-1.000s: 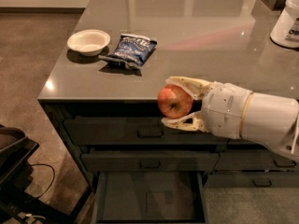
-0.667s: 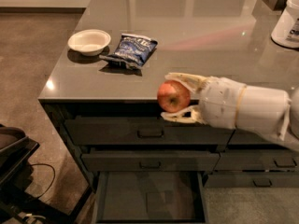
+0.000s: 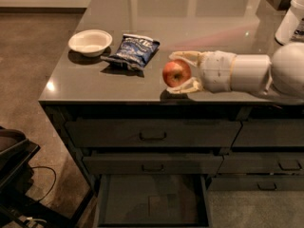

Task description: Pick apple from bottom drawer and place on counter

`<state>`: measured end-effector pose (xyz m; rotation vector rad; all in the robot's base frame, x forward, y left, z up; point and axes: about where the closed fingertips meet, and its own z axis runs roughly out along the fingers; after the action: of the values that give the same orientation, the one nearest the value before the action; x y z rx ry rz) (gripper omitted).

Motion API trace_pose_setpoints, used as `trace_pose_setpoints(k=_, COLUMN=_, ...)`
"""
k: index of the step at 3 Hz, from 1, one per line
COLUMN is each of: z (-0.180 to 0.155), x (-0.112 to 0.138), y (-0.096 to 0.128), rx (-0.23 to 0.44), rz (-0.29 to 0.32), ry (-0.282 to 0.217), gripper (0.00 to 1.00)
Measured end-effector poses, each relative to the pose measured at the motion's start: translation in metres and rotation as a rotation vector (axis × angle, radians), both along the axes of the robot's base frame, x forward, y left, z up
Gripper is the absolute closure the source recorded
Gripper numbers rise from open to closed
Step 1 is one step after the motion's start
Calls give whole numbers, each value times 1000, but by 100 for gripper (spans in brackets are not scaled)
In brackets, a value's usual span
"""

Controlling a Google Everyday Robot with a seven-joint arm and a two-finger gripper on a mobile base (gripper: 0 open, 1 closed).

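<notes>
The red apple (image 3: 176, 73) with a yellowish patch sits between the two pale fingers of my gripper (image 3: 178, 71), which is shut on it. The gripper reaches in from the right over the front part of the glossy grey counter (image 3: 190, 27), with the apple close above or on its surface; I cannot tell if it touches. The bottom drawer (image 3: 152, 201) stands pulled open below, its dark floor bare.
A white bowl (image 3: 90, 42) and a blue snack bag (image 3: 133, 51) lie on the counter to the left of the apple. A white container (image 3: 291, 18) stands at the far right. Two shut drawer fronts (image 3: 152, 133) lie above the open drawer. Dark equipment (image 3: 14, 160) stands at lower left.
My gripper has carried the apple from in front of the counter's edge to over the countertop, a little farther back and right.
</notes>
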<state>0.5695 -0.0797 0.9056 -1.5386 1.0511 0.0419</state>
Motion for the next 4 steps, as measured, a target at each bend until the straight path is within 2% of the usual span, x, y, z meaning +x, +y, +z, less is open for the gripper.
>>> trace_pose_setpoints(k=1, z=10, x=44, y=9, rx=-35, rz=31, ry=-1, gripper=100)
trace_pose_setpoints(k=2, z=14, x=78, y=15, rx=-78, rz=35, ry=8, gripper=100)
trace_pose_setpoints(k=3, z=16, x=81, y=21, rx=-77, rz=42, ry=3, gripper=81)
trace_pose_setpoints(k=4, z=16, x=81, y=21, rx=-77, rz=42, ry=3, gripper=58)
